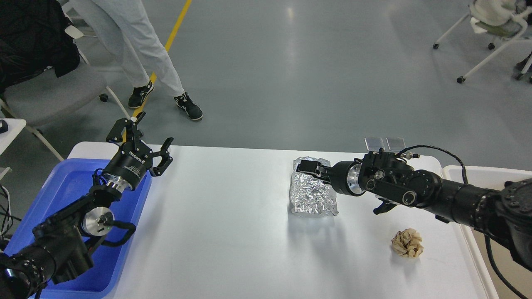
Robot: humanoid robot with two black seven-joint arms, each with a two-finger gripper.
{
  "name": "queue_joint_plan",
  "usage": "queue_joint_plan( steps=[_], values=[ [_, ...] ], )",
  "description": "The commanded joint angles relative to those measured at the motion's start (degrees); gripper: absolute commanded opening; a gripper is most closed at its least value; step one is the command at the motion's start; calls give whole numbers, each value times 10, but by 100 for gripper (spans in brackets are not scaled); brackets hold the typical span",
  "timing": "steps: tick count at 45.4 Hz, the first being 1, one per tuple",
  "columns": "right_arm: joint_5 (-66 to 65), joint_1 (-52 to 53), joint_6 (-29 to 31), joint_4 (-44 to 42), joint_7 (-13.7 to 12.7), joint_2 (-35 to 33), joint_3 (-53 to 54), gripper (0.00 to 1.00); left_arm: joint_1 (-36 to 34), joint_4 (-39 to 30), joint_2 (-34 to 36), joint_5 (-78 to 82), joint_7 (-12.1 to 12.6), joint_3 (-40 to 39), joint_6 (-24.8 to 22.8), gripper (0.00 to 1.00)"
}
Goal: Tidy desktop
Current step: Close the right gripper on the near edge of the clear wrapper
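The white desktop (232, 232) fills the middle of the head view. A crumpled silver foil bag (311, 195) stands right of centre, with its shadow on the desktop just in front of it. My right gripper (311, 167) comes in from the right and its fingers are open at the bag's top edge. A crumpled brown paper ball (407, 243) lies near the front right, below my right arm. My left gripper (143, 137) is open and empty, raised above the far corner of the blue plastic tray (62, 182).
A pale bin (457, 171) stands at the desktop's right edge, partly hidden by my right arm. Two small clear plates (384, 143) sit at the far edge. A person's legs (141, 54) and wheeled chairs (490, 37) are on the floor beyond.
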Motion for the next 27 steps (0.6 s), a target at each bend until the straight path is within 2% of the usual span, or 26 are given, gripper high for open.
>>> queue_joint_plan(
  steps=[1,14,20,27],
  values=[
    [-36,-15,-48,-96,3,68,-73,100,0,0,0,0,0,0,0,100],
    [-40,-51,-58,-158,7,87,-91,100,0,0,0,0,0,0,0,100],
    [-39,-68,-65,-191,28,95,-92,100,0,0,0,0,0,0,0,100],
    [-40,-82,-65,-207,32,95,-92,100,0,0,0,1,0,0,0,100]
  ],
)
